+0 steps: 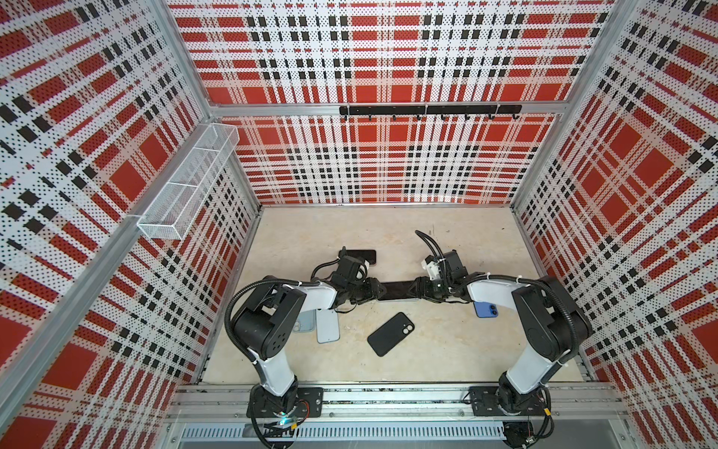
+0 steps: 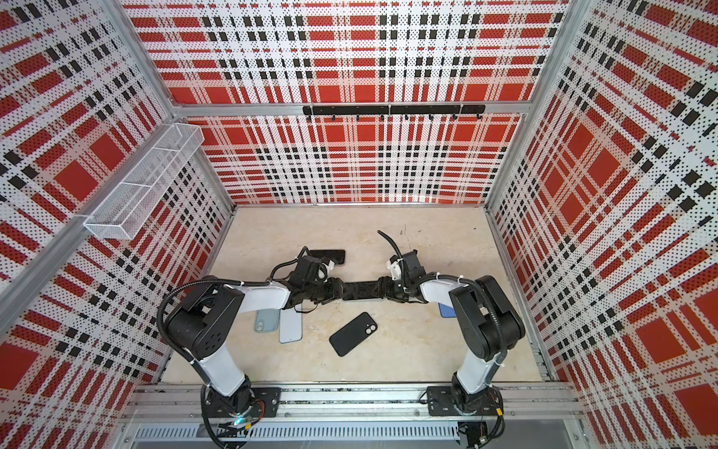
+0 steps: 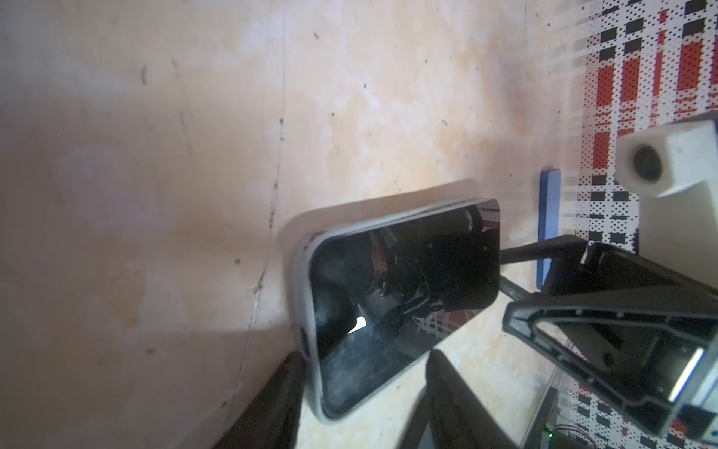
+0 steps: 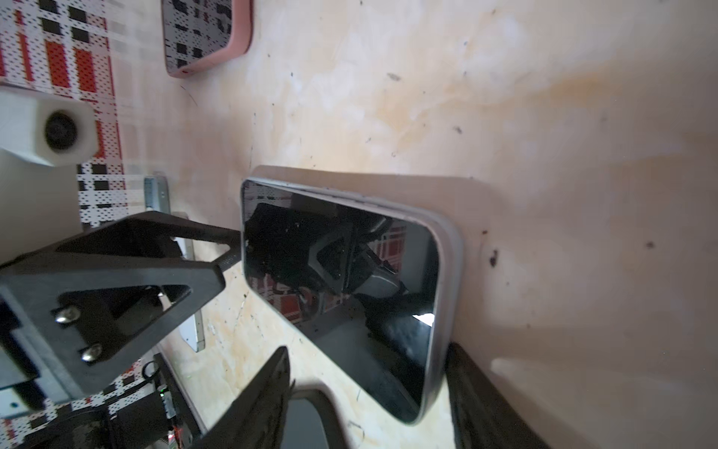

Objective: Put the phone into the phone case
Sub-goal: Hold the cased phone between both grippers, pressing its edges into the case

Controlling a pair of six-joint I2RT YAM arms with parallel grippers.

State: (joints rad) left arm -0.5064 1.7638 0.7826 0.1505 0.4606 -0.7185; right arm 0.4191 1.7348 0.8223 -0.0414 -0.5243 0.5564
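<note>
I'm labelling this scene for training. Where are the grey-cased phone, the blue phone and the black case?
grey-cased phone (image 3: pixel 404 295): left wrist view, screen centre.
blue phone (image 1: pixel 481 310): in a top view, back near lenses.
black case (image 1: pixel 388 335): in a top view, middle of back.

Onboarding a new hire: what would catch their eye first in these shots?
The loud red plaid walls boxing in the table. Then the left tool and right tool meeting mid-table at opposite ends of a screen-up phone. A black case lies alone nearer the bases.
</note>
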